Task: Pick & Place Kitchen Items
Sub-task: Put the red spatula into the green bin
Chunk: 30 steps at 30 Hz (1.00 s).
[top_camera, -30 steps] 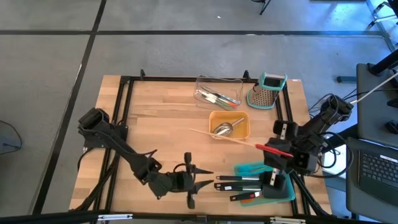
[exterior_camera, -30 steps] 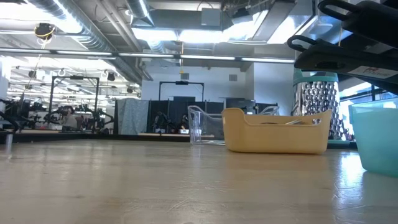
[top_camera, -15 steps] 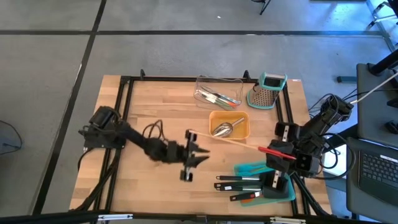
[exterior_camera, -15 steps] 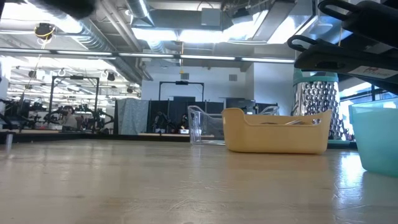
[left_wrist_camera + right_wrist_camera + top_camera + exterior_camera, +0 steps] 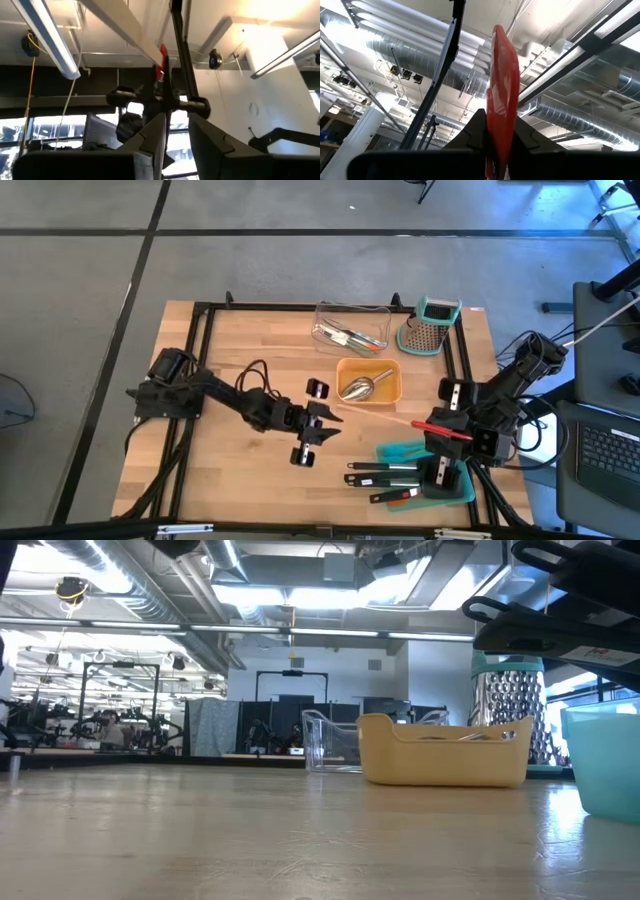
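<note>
The right claw [image 5: 437,425] is clamping a red-headed wooden spatula [image 5: 440,425] above the bench [image 5: 250,380], its pale handle reaching toward the left claw [image 5: 322,425]. That left claw is part open beside the handle, not holding it. For a clean handover, the left should be gripping squarely before the right is letting go. No readable writing is showing anywhere.

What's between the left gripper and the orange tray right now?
In the high view, the spatula's thin wooden handle lies between the left gripper and the orange tray.
</note>
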Each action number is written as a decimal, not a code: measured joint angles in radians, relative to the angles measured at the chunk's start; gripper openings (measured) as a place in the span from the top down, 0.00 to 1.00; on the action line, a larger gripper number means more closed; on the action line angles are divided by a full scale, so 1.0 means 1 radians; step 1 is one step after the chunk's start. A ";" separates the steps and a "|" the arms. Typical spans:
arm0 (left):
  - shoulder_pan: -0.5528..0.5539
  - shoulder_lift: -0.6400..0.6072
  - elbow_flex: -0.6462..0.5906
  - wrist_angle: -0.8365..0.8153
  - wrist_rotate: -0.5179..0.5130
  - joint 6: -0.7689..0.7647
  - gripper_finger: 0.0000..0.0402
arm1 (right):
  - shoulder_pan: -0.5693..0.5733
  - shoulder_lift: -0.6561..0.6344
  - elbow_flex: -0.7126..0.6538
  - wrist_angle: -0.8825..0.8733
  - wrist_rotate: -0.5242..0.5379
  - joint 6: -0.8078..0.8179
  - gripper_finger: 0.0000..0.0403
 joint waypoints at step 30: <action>0.027 -0.034 0.068 0.000 0.002 0.007 0.55 | 0.000 0.000 0.000 -0.027 0.003 0.026 0.91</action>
